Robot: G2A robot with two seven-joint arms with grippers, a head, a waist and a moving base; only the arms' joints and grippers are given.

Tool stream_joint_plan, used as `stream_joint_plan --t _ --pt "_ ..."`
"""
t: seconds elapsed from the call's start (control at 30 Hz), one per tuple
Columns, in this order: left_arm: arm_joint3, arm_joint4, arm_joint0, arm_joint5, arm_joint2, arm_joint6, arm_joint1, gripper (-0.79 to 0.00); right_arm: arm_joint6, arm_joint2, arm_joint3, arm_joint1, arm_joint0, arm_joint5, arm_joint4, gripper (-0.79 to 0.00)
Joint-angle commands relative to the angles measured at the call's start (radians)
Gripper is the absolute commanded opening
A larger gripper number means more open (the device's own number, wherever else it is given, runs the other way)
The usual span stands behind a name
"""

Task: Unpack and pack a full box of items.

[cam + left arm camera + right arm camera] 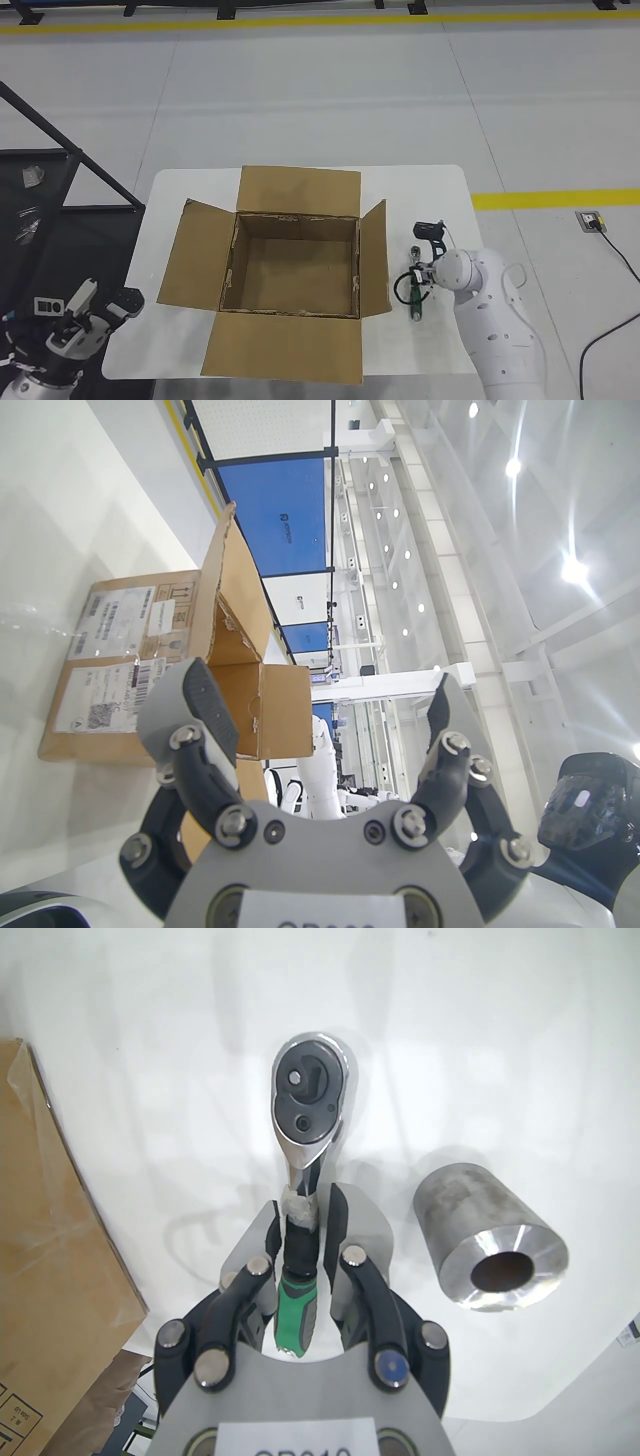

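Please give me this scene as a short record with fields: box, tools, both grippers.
cardboard box: flaps open, nothing inside, on the white table
ratchet wrench: lying on the table beside the box
metal cylinder: standing upright beside the wrench, bore visible
right gripper: at the wrench's handle
left gripper: jaws open, holding nothing, beyond the table's edge

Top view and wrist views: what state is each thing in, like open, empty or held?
Cardboard box: open, flaps spread, empty.
Left claw: open, empty.
Right claw: open, straddling the wrench handle.
Ratchet wrench: lying on the table, not clamped.
Metal cylinder: standing on its end.
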Motion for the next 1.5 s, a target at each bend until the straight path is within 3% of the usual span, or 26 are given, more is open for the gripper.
stream_joint_plan --t 0.0,0.1,0.23,0.27,0.4,0.53,0.63,0.93,1.47 --pt "-0.004 -0.004 0.003 -0.003 -0.005 0.001 0.0 0.0 -0.003 -0.001 -0.021 0.002 -0.003 0.014 -0.001 -0.443" --pt "-0.01 -0.006 0.009 -0.005 -0.014 0.001 0.0 0.0 -0.026 0.009 -0.098 0.005 -0.018 0.033 0.013 -0.416" --pt "-0.016 -0.003 0.014 -0.004 -0.019 0.004 0.0 0.0 -0.044 0.046 -0.305 0.012 -0.056 0.017 0.078 -0.363" --pt "-0.018 -0.002 0.014 -0.001 -0.018 0.005 0.0 0.0 -0.04 0.054 -0.357 0.014 -0.062 0.008 0.097 -0.317" --pt "-0.031 0.007 0.012 0.003 -0.01 0.008 0.0 0.0 0.016 0.077 -0.585 0.019 -0.102 -0.037 0.246 -0.006" --pt "-0.038 0.013 0.012 0.002 -0.006 0.012 0.0 0.0 0.098 0.061 -0.699 0.02 -0.116 -0.074 0.43 0.0" --pt "-0.038 0.011 0.013 0.001 -0.006 0.014 0.0 0.0 0.124 0.009 -0.747 0.022 -0.119 -0.069 0.457 0.0" --pt "-0.049 0.016 0.019 -0.003 0.003 0.018 -0.001 0.0 0.247 -0.126 -0.699 0.034 -0.058 0.071 0.199 0.0" --pt "-0.061 0.034 0.021 0.004 0.009 0.023 -0.001 0.0 0.311 -0.066 -0.63 0.063 -0.09 0.146 0.083 0.0"
